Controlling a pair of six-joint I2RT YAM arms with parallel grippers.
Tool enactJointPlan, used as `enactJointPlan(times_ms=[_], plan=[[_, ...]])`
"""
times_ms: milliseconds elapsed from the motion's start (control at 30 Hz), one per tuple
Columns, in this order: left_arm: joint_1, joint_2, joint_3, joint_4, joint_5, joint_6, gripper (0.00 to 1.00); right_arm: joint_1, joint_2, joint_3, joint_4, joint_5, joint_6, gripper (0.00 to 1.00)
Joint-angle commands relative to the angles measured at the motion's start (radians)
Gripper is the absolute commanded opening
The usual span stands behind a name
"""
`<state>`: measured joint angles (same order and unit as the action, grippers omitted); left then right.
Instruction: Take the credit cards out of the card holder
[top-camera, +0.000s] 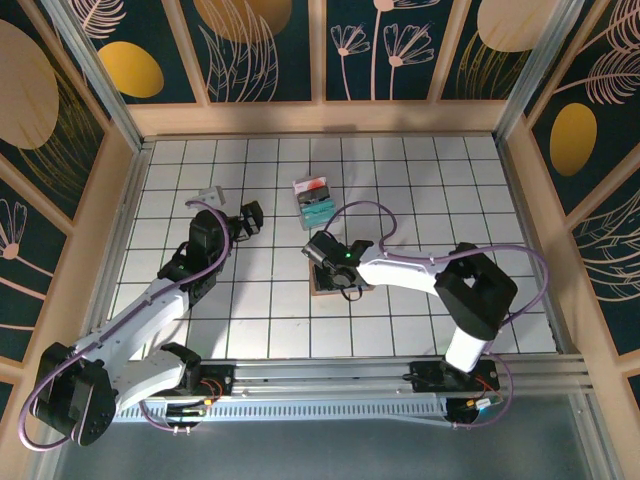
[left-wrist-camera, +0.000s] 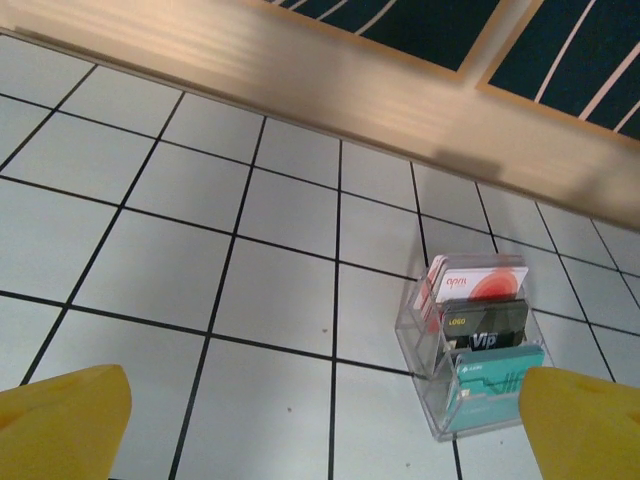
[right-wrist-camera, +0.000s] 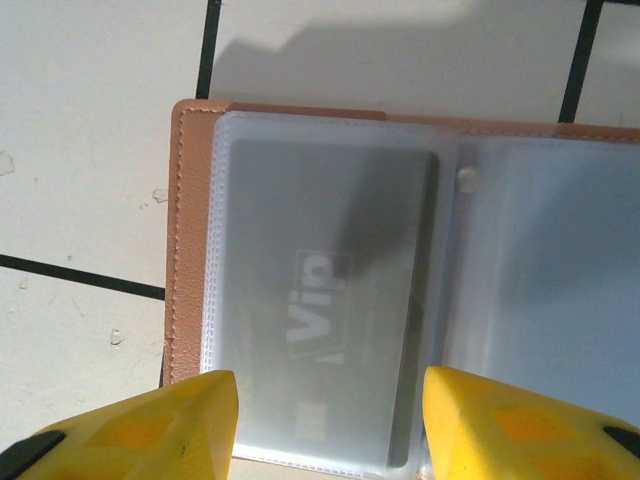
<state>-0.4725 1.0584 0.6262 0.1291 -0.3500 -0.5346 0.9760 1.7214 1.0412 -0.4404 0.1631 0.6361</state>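
Note:
The card holder (right-wrist-camera: 186, 240) lies open on the tiles, tan rim at the left and clear plastic sleeves inside. A grey credit card marked "Vip" (right-wrist-camera: 330, 300) sits in the left sleeve. My right gripper (right-wrist-camera: 330, 405) hangs open just above it, a yellow fingertip on each side of that sleeve. From above, the right gripper (top-camera: 335, 262) covers most of the card holder (top-camera: 322, 290) at mid-table. My left gripper (top-camera: 250, 218) stands open further left, nothing between its yellow fingers (left-wrist-camera: 70, 420).
A clear rack (left-wrist-camera: 480, 345) holds red, black and teal cards, just right of my left gripper (left-wrist-camera: 325, 425); from above the rack (top-camera: 313, 200) is behind the card holder. The small grey thing back left is the camera on my left arm. Wooden walls (top-camera: 320, 118) ring the tiled table.

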Motion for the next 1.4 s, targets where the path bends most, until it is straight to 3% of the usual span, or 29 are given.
enactJointPlan(times_ms=[0, 367, 767, 933, 1367], plan=[[-0.003, -0.01, -0.005, 0.036, -0.025, -0.027, 0.99, -0.006, 0.028, 0.018, 0.013, -0.006, -0.01, 0.52], [-0.003, 0.018, 0.004, 0.046, -0.02, -0.027, 0.99, -0.006, 0.034, 0.035, 0.022, -0.024, -0.021, 0.66], [-0.003, 0.015, 0.005, 0.037, -0.02, -0.017, 0.99, -0.013, 0.056, -0.004, 0.044, -0.017, -0.016, 0.67], [-0.003, 0.02, 0.01, 0.04, -0.02, -0.018, 0.99, -0.016, 0.061, -0.02, 0.048, -0.031, -0.01, 0.64], [-0.003, 0.03, 0.028, 0.017, -0.066, -0.058, 0.99, -0.025, 0.045, -0.056, 0.051, -0.031, 0.004, 0.44]])
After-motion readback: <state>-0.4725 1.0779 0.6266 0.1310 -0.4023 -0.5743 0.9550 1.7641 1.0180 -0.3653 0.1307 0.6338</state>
